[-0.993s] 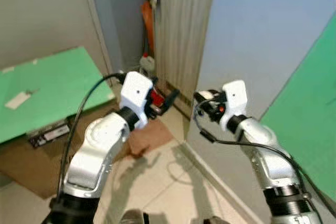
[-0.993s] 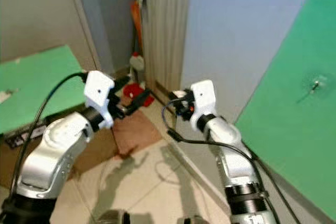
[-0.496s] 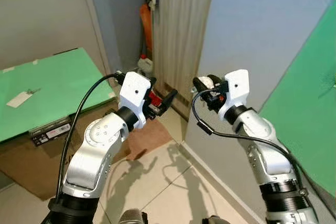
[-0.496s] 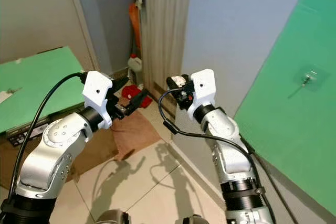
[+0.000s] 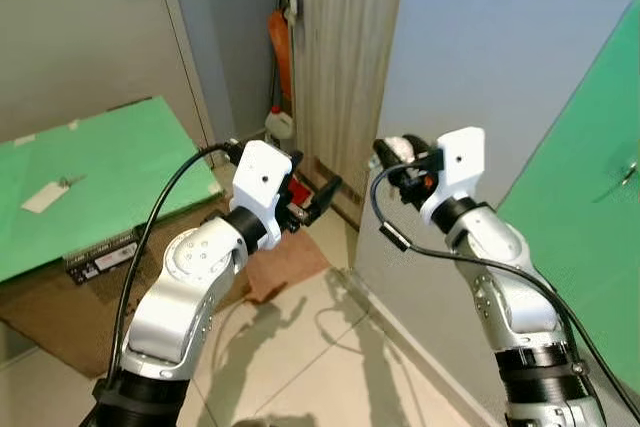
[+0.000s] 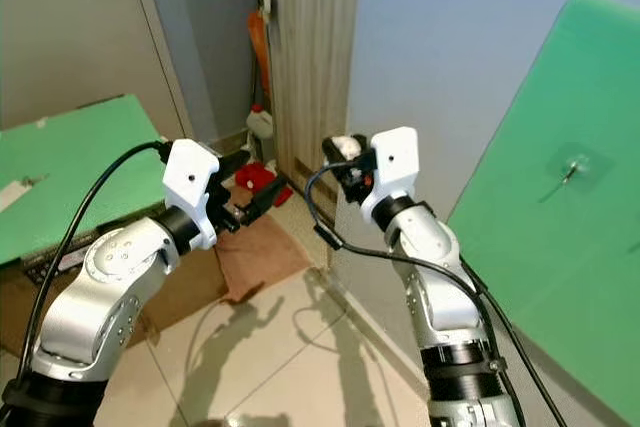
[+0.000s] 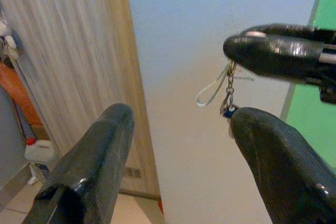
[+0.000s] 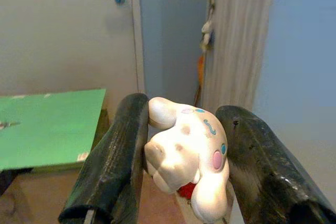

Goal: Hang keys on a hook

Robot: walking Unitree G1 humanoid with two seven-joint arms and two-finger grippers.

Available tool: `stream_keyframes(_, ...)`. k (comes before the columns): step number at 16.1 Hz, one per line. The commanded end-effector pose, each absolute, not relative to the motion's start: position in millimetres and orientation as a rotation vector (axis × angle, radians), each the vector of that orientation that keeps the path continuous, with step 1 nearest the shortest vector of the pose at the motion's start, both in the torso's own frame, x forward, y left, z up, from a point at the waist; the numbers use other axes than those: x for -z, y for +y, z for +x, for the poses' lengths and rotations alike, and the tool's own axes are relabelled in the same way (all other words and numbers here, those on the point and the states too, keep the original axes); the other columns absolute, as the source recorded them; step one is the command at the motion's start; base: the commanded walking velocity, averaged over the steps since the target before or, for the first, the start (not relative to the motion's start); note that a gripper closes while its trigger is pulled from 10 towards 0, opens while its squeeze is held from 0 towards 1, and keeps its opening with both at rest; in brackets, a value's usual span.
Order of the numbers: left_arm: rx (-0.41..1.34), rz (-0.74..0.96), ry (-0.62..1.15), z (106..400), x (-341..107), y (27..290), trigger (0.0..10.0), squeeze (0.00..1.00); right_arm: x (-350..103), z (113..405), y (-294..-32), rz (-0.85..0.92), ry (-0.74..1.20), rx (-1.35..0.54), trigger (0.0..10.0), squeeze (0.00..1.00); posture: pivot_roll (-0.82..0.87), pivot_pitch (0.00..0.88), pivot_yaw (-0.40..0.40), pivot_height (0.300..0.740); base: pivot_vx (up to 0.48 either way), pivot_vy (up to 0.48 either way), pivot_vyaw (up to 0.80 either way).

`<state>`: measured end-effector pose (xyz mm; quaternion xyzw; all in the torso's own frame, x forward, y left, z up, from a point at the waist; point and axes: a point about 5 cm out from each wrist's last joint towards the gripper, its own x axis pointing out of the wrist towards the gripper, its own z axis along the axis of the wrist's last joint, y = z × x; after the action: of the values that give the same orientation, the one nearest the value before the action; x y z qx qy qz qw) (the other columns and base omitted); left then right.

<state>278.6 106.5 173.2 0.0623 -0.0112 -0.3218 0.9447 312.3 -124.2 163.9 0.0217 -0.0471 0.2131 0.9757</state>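
Right wrist view has the right gripper clamped on the white plush keychain, keys dangling below, while the left gripper idles apart; the hook sits at three o'clock on the green board, so swing right steadily, keeping the ring free.

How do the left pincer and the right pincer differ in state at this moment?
The left pincer is open with nothing between its fingers; the right pincer is shut on a white plush keychain charm. The left one points toward the right pincer and the dangling keys; the right one carries them. Both are raised before the pale blue wall.
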Motion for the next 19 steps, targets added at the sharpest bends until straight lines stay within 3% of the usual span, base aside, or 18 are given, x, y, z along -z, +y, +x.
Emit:
stream_keyframes(1, 0.683, 0.133, -0.019, 277, -174, 104, 10.0, 0.00, -177, 314, -126, 0.048, -0.148, -0.426, 10.0, 0.00, 0.05, 0.000, 0.007, 0.740, 0.000, 0.000, 0.00)
stream_keyframes(8, 0.690, 0.123, -0.014, 276, -173, 101, 10.0, 0.00, -168, 314, -126, 0.035, -0.119, -0.412, 10.0, 0.00, 0.05, 0.000, 0.000, 0.740, 0.000, 0.000, 0.00)
stream_keyframes(14, 0.693, 0.102, -0.008, 275, -173, 99, 10.0, 0.00, -159, 314, -120, 0.033, -0.086, -0.413, 10.0, 0.00, 0.05, 0.000, 0.001, 0.740, 0.000, 0.465, 0.00)
stream_keyframes(17, 0.695, 0.113, -0.010, 276, -173, 98, 10.0, 0.00, -158, 313, -119, 0.027, -0.076, -0.415, 10.0, 0.00, 0.05, 0.000, 0.004, 0.740, 0.000, 0.464, -0.67)
stream_keyframes(19, 0.691, 0.120, -0.014, 276, -173, 99, 10.0, 0.00, -160, 313, -121, 0.019, -0.098, -0.405, 10.0, 0.00, 0.04, 0.000, 0.004, 0.740, 0.000, 0.000, -0.40)
